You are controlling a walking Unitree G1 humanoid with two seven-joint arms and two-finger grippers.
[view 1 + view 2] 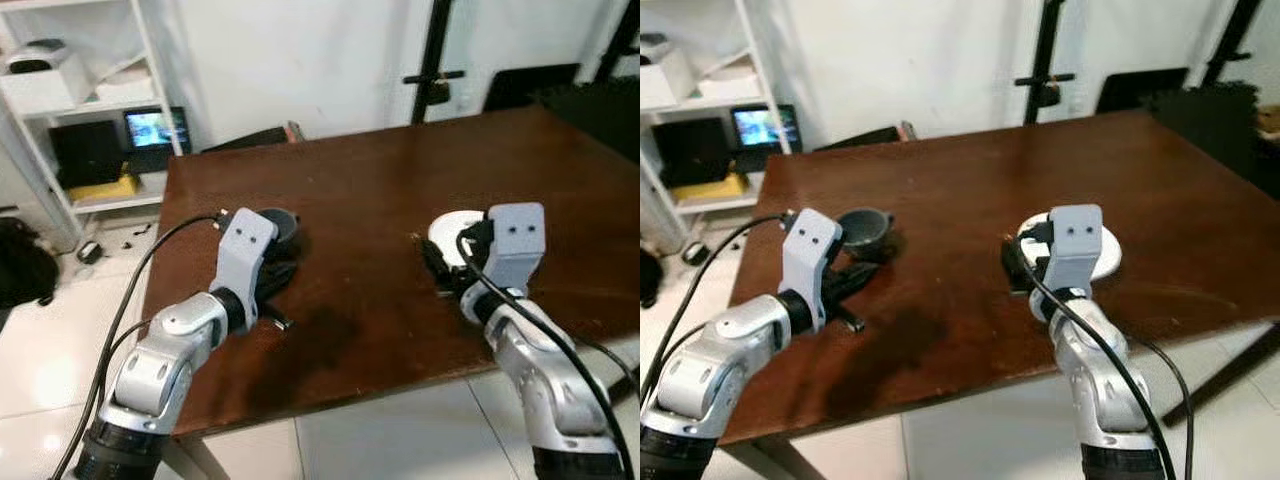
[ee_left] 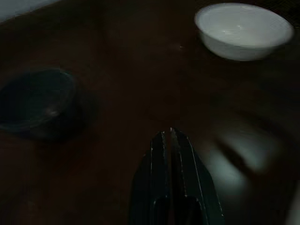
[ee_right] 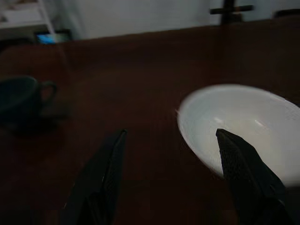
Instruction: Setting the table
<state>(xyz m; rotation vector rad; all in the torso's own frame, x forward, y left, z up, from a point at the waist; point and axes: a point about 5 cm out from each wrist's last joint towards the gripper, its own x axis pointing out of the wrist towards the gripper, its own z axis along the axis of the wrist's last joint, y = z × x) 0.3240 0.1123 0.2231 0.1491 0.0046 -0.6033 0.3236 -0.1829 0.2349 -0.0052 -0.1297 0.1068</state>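
Note:
A dark cup (image 1: 278,226) with a handle stands on the brown table (image 1: 380,180), left of centre. A white bowl (image 1: 452,227) stands to the right of it, partly hidden behind my right wrist. My left gripper (image 2: 168,137) is shut on nothing and hovers low over the table just in front of the cup (image 2: 37,98). My right gripper (image 3: 172,134) is open just left of and in front of the bowl (image 3: 243,126), and one finger (image 3: 248,178) lies over the bowl's near rim. Nothing is between its fingers.
The table's front edge (image 1: 330,395) runs just below both arms, with white tiled floor beneath. A white shelf (image 1: 90,110) with a lit screen (image 1: 152,128) stands at the back left, with a black bag (image 1: 22,265) on the floor beside it. A black stand (image 1: 435,60) rises behind the table.

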